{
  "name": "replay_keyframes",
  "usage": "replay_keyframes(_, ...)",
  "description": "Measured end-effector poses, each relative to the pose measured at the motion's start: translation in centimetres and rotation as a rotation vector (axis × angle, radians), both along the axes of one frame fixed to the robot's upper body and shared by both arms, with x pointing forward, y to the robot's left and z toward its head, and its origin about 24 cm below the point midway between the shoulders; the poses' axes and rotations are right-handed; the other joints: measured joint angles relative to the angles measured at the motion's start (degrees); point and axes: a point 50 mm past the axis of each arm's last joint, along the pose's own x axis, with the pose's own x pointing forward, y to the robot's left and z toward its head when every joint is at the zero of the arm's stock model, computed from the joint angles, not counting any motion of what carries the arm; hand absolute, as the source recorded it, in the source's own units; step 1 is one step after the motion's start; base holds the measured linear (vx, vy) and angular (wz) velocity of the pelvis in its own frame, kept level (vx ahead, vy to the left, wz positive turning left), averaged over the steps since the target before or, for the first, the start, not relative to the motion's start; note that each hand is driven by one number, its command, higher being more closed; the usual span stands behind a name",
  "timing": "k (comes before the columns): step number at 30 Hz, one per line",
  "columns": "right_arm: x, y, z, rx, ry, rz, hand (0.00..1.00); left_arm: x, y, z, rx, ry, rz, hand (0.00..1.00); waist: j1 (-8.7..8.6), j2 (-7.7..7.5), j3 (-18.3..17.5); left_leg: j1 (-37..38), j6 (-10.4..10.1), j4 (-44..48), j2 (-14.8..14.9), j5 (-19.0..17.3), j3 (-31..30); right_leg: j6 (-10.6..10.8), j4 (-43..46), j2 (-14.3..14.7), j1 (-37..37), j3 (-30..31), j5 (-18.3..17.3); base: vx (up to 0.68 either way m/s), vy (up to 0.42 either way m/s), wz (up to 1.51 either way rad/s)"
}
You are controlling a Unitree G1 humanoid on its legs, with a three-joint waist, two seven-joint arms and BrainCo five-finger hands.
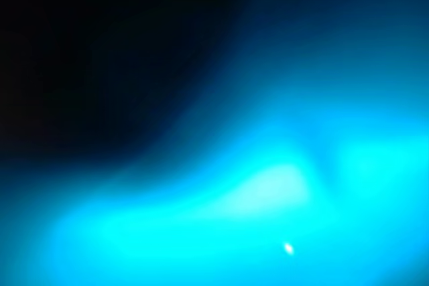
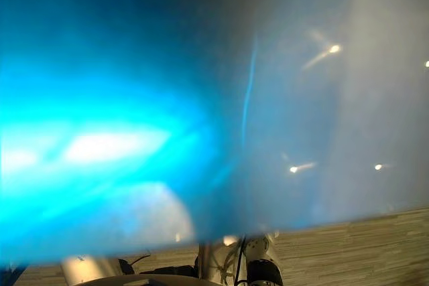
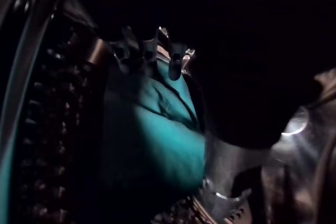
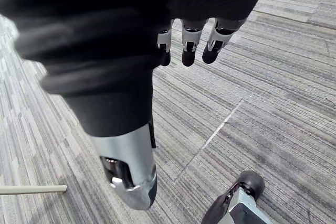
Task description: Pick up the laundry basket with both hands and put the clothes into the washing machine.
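Over open carpet (image 4: 262, 103), right hand (image 4: 189, 43) hangs slack, empty; left hand (image 3: 176, 64) beside teal cloth (image 3: 157, 135), grip unclear

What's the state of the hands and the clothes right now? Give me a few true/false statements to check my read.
1. The left hand has teal cloth right beside it. True.
2. The right hand grips teal cloth. False: it hangs open and empty over the carpet.
3. The floor under the right hand is bare wood. False: it is grey striped carpet.
4. A teal mass sits close before the head camera. True.
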Motion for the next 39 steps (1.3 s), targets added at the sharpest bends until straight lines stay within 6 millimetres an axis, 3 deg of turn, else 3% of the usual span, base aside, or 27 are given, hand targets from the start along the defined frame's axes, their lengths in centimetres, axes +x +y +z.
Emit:
replay_keyframes(5, 0.3, -0.1, 0.6, -0.013, -0.02, -0.01, 0.0, -1.8, -1.5, -3.5, -0.055, -0.021, -0.04, 0.0, 0.8, 0.16, 0.2, 0.0, 0.0, 1.1, -0.2, 0.0, -1.1, 0.3, 2.2, -0.1, 0.0, -0.1, -0.9, 0.03, -0.01, 0.06)
replay_keyframes(7, 0.3, -0.2, 0.6, -0.015, -0.015, -0.015, 0.0, -2.6, -2.1, -6.3, -0.114, 0.012, -0.076, 0.0, 1.19, 0.71, 0.5, 0.0, 0.0, 1.4, -0.4, 0.0, -1.9, 0.0, 2.8, -0.1, 0.4, -0.6, -1.2, 0.03, -0.011, 0.09)
replay_keyframes(15, -0.1, -0.5, 0.2, -0.022, 0.019, -0.023, 0.0, -5.8, -3.3, -14.1, -0.319, 0.146, -0.133, 0.0, 2.79, 1.21, 1.9, 3.7, -0.1, 1.1, -1.0, 0.2, -1.7, -0.1, 3.7, -0.8, 3.2, -0.2, -1.9, 0.03, -0.008, 0.07)
replay_keyframes(17, -0.6, -0.5, -0.7, -0.053, 0.089, 0.016, 0.0, -6.7, -3.8, -17.0, -0.355, 0.234, -0.142, 0.0, 3.13, 1.24, 2.0, 8.2, -0.2, -0.7, -1.8, 0.4, -1.4, -0.1, 2.2, -1.5, 7.7, -0.6, -1.9, 0.04, -0.021, 0.19)
replay_keyframes(21, -1.8, -0.6, -2.3, -0.1, 0.217, 0.081, 0.0, -7.9, -4.8, -20.7, -0.376, 0.352, -0.183, 0.0, 4.04, 1.4, 2.0, 19.0, -0.1, -7.1, -3.9, 1.8, -0.2, -0.2, -3.0, -3.1, 18.8, -2.4, -1.8, 0.04, -0.043, 0.3)
replay_keyframes(27, -4.5, -0.7, -4.4, -0.095, 0.331, 0.134, 0.0, -11.1, -3.9, -27.4, -0.348, 0.59, -0.161, 0.0, 5.63, 2.06, 1.7, 37.7, -0.8, -20.6, -6.9, 5.3, 1.7, -0.8, -15.1, -4.3, 37.9, -5.8, 0.3, 0.07, -0.075, 0.24)
replay_keyframes(29, -6.1, -0.8, -5.2, -0.106, 0.388, 0.143, 0.0, -12.7, -3.5, -30.0, -0.344, 0.694, -0.147, 0.0, 5.69, 3.15, 0.0, 42.9, -0.5, -24.2, -7.6, 6.3, 2.2, -0.3, -19.2, -4.4, 43.4, -6.7, 1.3, 0.12, -0.022, 0.1)
replay_keyframes(32, -9.0, -0.9, -6.4, -0.085, 0.486, 0.131, 0.0, -16.5, -2.2, -34.7, -0.327, 0.902, -0.093, 0.0, 5.83, 4.26, -6.2, 51.8, -0.7, -32.2, -8.7, 8.1, 4.7, 0.3, -27.1, -4.4, 51.7, -7.7, 3.5, 0.18, -0.03, -0.02)
replay_keyframes(34, -9.8, -0.9, -6.8, -0.074, 0.518, 0.124, 0.0, -18.8, -1.6, -37.4, -0.357, 1.029, -0.044, 0.0, 5.73, 4.81, -9.3, 57.9, -1.1, -38.4, -9.5, 10.0, 6.2, 0.3, -32.5, -4.3, 57.2, -8.4, 5.1, 0.19, -0.052, -0.05)
replay_keyframes(35, -10.1, -0.8, -7.0, -0.064, 0.522, 0.121, 0.0, -20.9, -0.9, -39.5, -0.381, 1.144, 0.017, 0.0, 5.77, 5.27, -12.8, 61.9, -1.6, -43.9, -10.0, 12.0, 7.6, 0.2, -36.6, -4.2, 60.1, -9.2, 6.5, 0.2, -0.077, -0.12)
replay_keyframes(39, -9.8, -0.1, -7.1, -0.048, 0.513, 0.14, 0.0, -25.0, -0.4, -42.8, -0.489, 1.34, 0.144, 0.0, 5.48, 6.4, -17.6, 69.2, -2.3, -54.5, -11.2, 16.8, 8.2, -0.2, -42.8, -3.4, 66.0, -11.3, 8.0, 0.13, -0.067, 0.08)
